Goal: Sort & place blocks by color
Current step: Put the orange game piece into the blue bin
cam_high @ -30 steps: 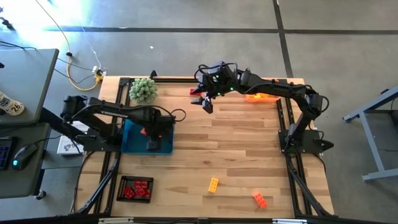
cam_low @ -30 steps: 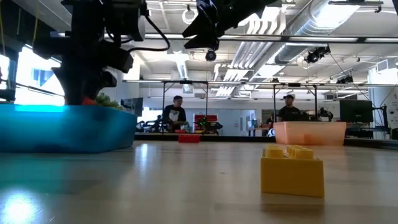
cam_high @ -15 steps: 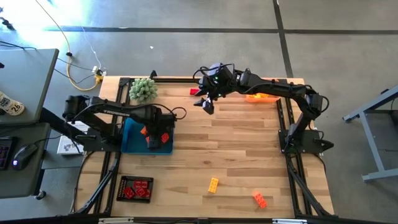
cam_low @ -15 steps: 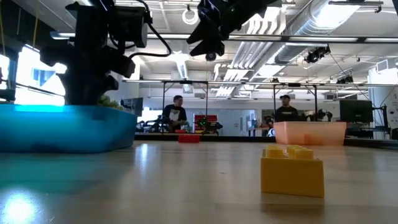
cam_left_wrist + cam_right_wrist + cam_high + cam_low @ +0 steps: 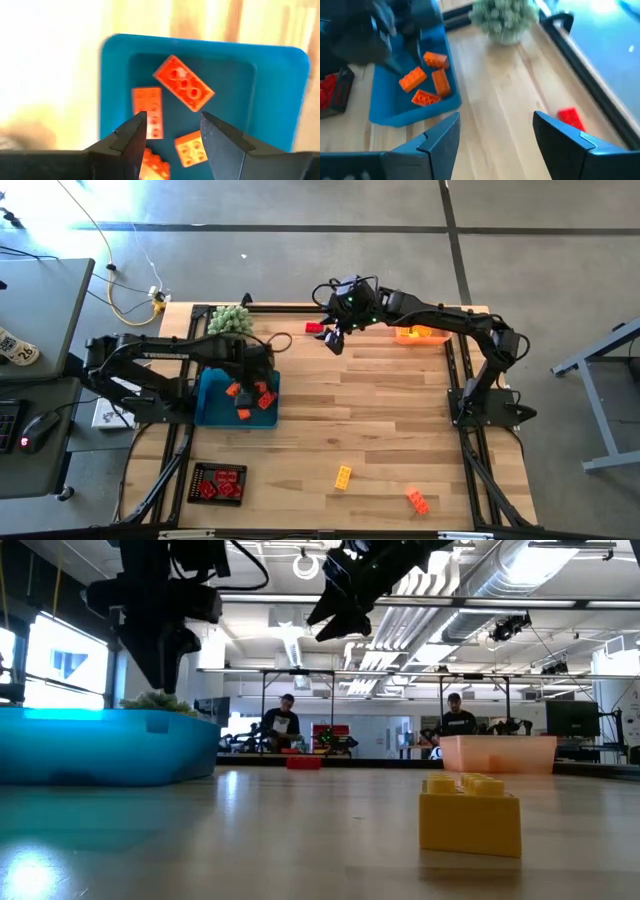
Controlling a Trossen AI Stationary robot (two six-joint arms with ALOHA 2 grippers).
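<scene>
The number 26 can be read on an object at the far left edge of the high view; the blocks, the trays and the table carry no legible marking, and other background objects are too small.

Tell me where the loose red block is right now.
In the high view the red block lies on the table's far edge, between the green plant and the pink tray, just left of the right gripper, which hangs open and empty.

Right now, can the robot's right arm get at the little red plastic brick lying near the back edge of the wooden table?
Probably yes. The right gripper hangs open just beside the small red plastic brick, with only bare wooden table between them. The fuzzy green plant sits well off to the side.
</scene>
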